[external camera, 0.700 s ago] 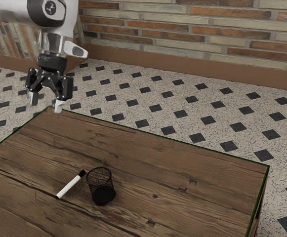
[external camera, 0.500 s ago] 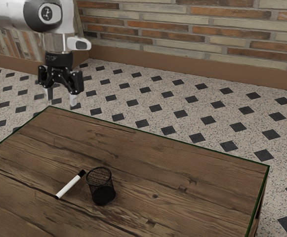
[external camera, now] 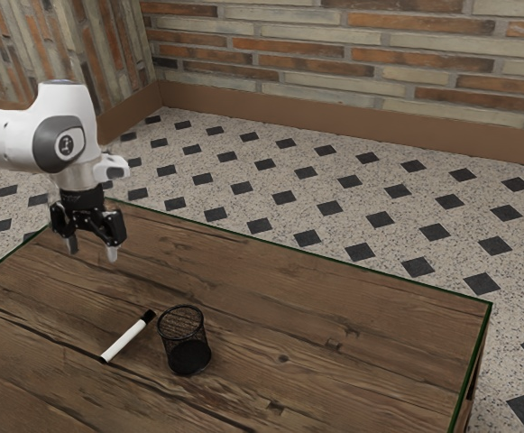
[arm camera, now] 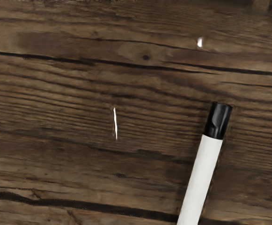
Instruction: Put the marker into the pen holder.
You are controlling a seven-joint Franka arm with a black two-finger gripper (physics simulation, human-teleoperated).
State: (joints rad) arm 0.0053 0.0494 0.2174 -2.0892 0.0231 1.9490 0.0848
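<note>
- Stage of the task: opening phase, by my judgement. The marker (external camera: 123, 345) lies flat on the wooden table (external camera: 361, 302), outside the pen holder (external camera: 186, 341); neither the grasp nor the insertion is done.
- My gripper (external camera: 92, 251): released. Its two fingers (external camera: 112, 254) stand apart with nothing between them, above the table near the corner where its far edge meets its edge toward the exterior view's left.
- Marker: well inward from the far edge, white barrel slanting, black cap (external camera: 150, 316) directed toward that edge. The wrist view shows the cap and part of the barrel against the wood grain.
- Pen holder: black mesh, upright, just beside the cap end, on the side toward the table's corner at the exterior view's right.
- Remaining, as judged: lower to the barrel, close across it, lift, turn the marker upright, carry it over the rim and let go inside.
- Point of care: the holder's nearness to the cap; a grasp taken along the barrel should leave my fingers room to avoid nudging it.
</note>
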